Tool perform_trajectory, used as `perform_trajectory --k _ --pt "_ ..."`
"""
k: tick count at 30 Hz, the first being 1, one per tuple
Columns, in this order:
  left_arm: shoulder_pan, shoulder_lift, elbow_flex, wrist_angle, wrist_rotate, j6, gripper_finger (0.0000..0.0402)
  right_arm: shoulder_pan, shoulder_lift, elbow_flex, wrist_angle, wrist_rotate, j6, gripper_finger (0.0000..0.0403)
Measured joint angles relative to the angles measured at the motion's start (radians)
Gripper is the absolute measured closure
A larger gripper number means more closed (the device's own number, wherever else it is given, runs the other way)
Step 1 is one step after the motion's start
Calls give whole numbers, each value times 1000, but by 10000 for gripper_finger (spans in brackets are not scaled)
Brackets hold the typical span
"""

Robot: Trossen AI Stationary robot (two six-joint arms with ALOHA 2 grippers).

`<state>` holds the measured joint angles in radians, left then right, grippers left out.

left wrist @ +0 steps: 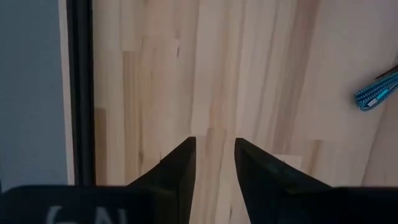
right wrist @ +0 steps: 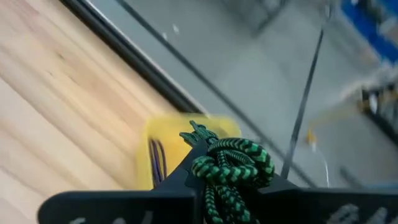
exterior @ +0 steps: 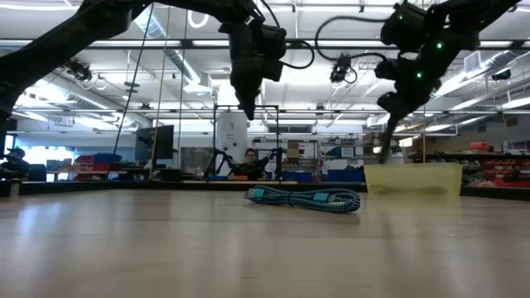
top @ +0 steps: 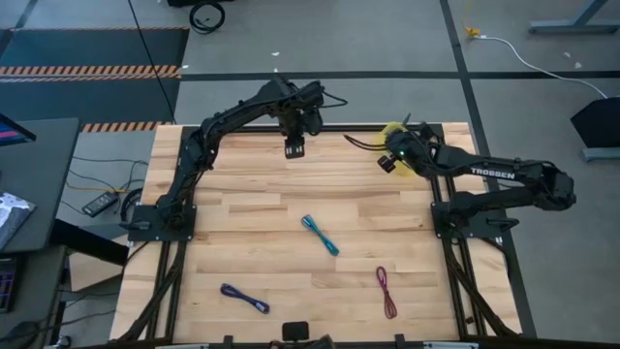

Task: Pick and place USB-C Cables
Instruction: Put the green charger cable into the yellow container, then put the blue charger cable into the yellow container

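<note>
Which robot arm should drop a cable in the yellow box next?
The right gripper: it is shut on the green cable, above the yellow box. The left gripper is open and empty.

One camera hangs overhead, looking straight down on the whole wooden table (top: 262,208). Another sits at tabletop level, facing across into the room; both catch the teal cable (top: 320,235) and the yellow bin (exterior: 411,179). Each wrist camera rides close behind its own fingers: the left looks down at the boards, the right at the bin's corner.
</note>
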<state>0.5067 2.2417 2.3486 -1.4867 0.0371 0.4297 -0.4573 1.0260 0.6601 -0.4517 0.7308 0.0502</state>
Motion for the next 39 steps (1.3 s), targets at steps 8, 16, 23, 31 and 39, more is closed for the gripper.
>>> perform_trajectory --k 8,16,23,31,39 --pt "-19 0 0 14 -2 -7 285 -25 0 0 17 -17 22 368" --pt "-28 0 0 19 -2 -42 285 -121 1 -7 -11 -20 87 368" --pt "-29 0 0 20 -2 -52 285 -176 1 -93 95 -64 56 270" --pt "-30 0 0 23 -2 -52 285 -205 2 -160 199 -73 59 141" --pt "-34 0 0 34 -2 -53 285 -226 2 -161 211 -99 59 113"
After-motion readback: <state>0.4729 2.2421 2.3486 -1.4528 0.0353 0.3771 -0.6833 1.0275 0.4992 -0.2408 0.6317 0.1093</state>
